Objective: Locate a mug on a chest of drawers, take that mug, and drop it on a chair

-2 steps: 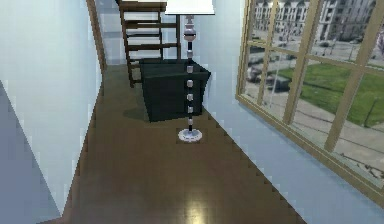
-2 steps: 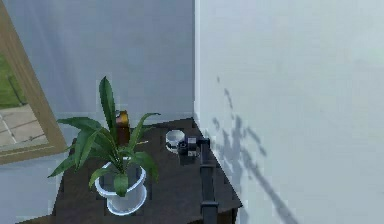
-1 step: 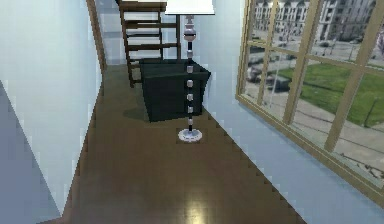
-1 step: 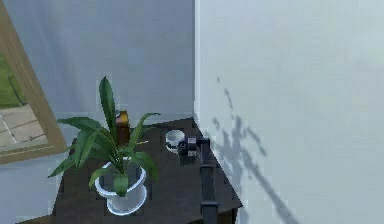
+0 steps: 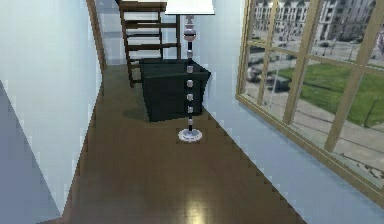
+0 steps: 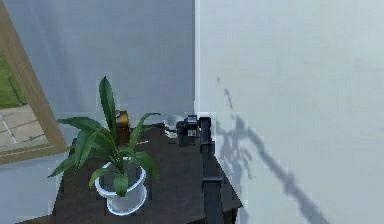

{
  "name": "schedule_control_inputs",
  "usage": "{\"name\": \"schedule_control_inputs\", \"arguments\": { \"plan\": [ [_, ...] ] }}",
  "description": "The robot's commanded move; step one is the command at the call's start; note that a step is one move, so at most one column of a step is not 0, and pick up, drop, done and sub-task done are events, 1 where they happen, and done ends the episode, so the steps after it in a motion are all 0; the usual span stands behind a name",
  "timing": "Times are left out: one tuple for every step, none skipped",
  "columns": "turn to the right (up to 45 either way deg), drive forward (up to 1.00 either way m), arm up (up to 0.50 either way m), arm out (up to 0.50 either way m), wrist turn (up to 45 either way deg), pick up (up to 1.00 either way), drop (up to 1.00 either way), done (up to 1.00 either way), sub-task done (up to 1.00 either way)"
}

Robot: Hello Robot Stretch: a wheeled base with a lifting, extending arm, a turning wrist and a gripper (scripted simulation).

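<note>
Currently I see the dark two-finger gripper (image 6: 187,127) near a pale rounded blob (image 6: 171,122), maybe the mug, on a dark wooden top (image 6: 176,188); whether the fingers grasp anything, I cannot tell.

The floor lamp (image 5: 190,70) is cut off at the shade by the forward view's top edge, and the wooden chair (image 5: 145,32) is partly hidden behind the dark box (image 5: 175,85). In the arm side view, a brown object (image 6: 122,120) is largely hidden by the plant (image 6: 112,150). The pale object (image 6: 170,122) by the pincer (image 6: 183,128) is too small to be identified, and whether anything is held cannot be told.
</note>
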Motion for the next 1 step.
{"name": "schedule_control_inputs", "arguments": {
  "plan": [
    [0.0,0.0,0.28,0.0,0.0,0.0,0.0,0.0,0.0]
  ]
}}
